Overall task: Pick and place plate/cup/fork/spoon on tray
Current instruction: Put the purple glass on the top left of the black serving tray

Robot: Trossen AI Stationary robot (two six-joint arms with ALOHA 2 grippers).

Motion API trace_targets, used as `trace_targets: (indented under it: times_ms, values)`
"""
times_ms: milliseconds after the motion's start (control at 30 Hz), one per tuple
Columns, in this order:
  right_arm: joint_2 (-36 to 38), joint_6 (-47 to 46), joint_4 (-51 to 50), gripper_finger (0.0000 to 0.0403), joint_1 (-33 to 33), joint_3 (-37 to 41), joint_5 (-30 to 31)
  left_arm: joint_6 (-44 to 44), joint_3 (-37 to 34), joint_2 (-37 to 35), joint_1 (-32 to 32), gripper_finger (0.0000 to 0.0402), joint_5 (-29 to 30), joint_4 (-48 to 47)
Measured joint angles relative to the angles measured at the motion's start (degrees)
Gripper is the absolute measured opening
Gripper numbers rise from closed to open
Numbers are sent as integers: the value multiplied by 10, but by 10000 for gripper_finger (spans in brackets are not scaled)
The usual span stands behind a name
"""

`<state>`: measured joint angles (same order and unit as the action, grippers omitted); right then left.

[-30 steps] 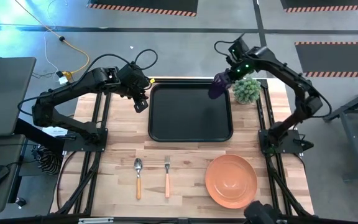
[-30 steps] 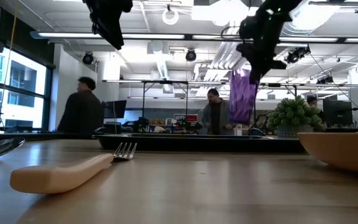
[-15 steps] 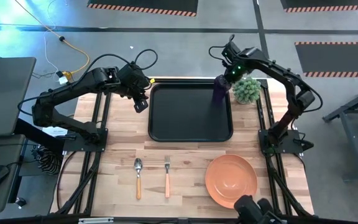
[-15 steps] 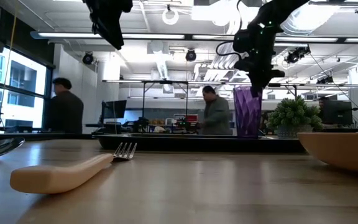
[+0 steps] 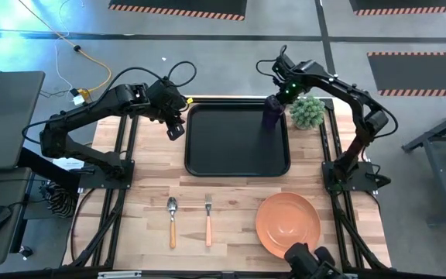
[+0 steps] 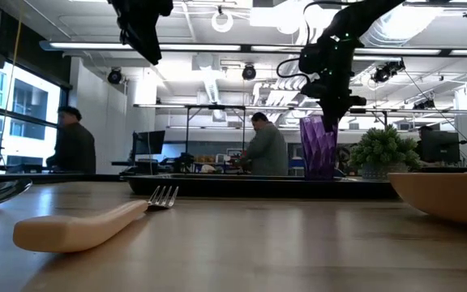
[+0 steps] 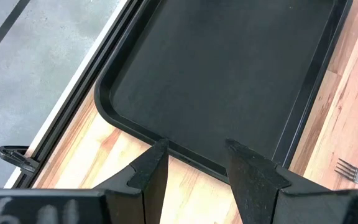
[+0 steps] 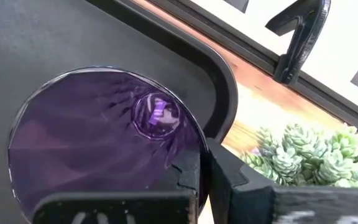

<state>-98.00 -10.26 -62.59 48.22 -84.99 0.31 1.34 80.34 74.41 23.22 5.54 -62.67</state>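
Observation:
The dark purple cup (image 5: 272, 115) stands upright in the far right corner of the black tray (image 5: 231, 155). It also shows in the low view (image 6: 319, 148), its base hidden behind the tray's rim. My right gripper (image 5: 277, 98) is above it, shut on its rim. My left gripper (image 5: 175, 128) hangs open and empty, high over the tray's left rim (image 7: 135, 134). The orange plate (image 5: 287, 225), the fork (image 5: 207, 219) and the spoon (image 5: 172, 221) lie on the table near the front edge. My right gripper holds the cup by its rim (image 8: 199, 144) on the side toward the plant, one finger (image 8: 188, 180) inside the cup and one (image 8: 232, 183) outside. The fingers come from above, pointing down. The cup is upright in the tray's corner.
A small bushy green plant (image 5: 308, 112) stands on the table just right of the tray's far right corner, close to the cup and my right gripper. The rest of the tray's floor is bare. People move in the room behind the table.
My right gripper has come down and a little toward the table's left with the cup. The cup was tilted and lifted; it is now upright and lowered into the tray's far right corner.

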Motion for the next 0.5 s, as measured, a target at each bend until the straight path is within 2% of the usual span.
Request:
trace_targets:
  times_ms: [200,500]
  values:
    - [0,1,-2,3,-3,0,0,0,0,0,0,147,0,0]
    - [-2,1,-6,45,-3,0,3,0,0,0,0,147,0,0]
